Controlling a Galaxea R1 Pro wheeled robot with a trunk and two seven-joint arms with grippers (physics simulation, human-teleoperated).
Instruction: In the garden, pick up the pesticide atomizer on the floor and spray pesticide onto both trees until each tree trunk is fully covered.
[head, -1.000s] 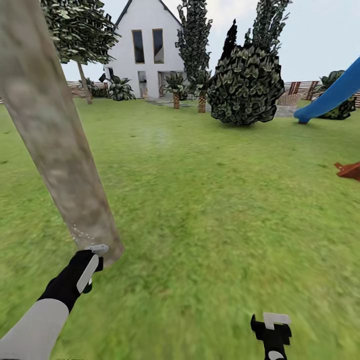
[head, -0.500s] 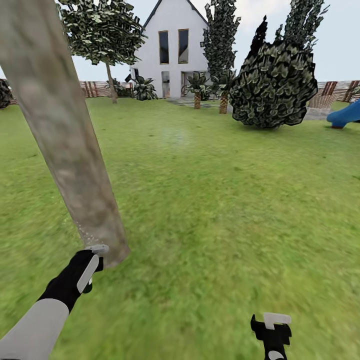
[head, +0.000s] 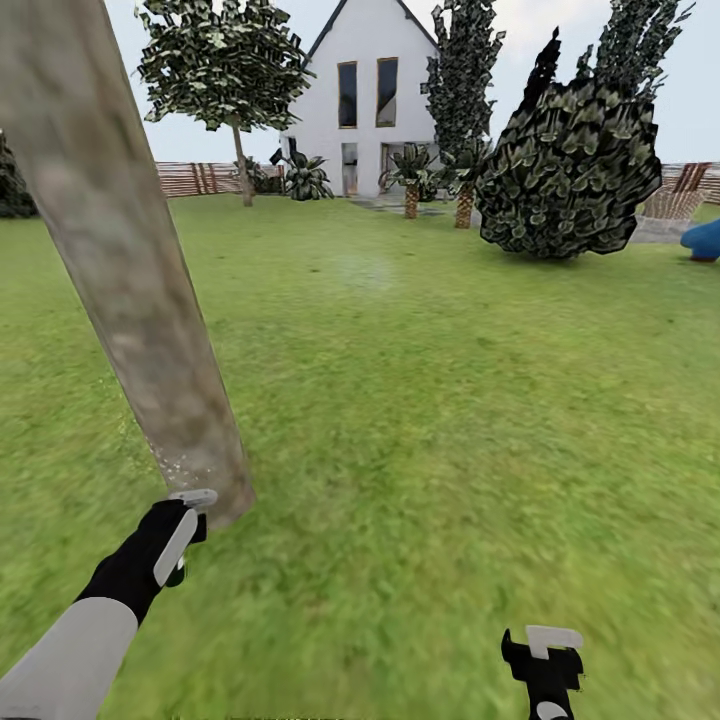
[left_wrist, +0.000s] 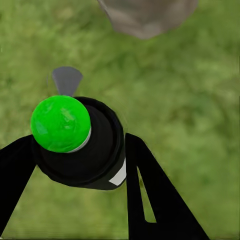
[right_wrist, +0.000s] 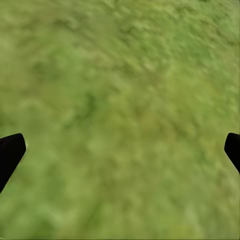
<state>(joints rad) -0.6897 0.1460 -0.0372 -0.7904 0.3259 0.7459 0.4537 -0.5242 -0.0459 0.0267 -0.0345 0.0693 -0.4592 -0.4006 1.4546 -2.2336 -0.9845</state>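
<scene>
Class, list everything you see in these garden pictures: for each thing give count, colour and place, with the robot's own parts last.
Tree trunk: one, pale grey-brown, near left.
Pesticide: whitish specks, low on that trunk.
Pesticide atomizer: one, dark with a green end, between the left tool's fingers.
Lawn: green, all around.
House: one, white, far centre.
Fence: reddish-brown, far edge.
Leafy tree: one, green, far left.
Round bush: one, dark green, far right.
Blue object: one, right edge.
Left tool: black and grey, by the trunk's base.
Right tool: black, open over grass.
</scene>
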